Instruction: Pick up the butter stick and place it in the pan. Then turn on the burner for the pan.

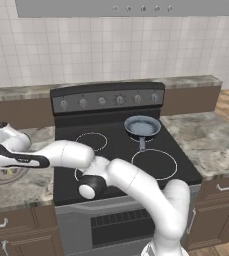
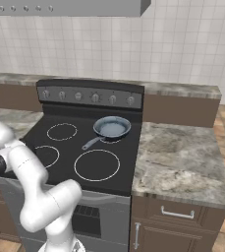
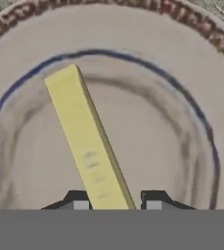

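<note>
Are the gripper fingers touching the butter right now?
Cannot tell. In the hand view the butter stick runs between the fingertips, but the contact spot is cut off at the bottom edge.

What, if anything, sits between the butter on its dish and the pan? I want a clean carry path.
Nothing visible does. The butter stick lies on the dish left of the stove; the pan sits empty on the back burner, over bare cooktop.

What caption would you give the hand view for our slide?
Gripper closing around the near end of the butter stick, which lies on a round patterned plate.
</note>
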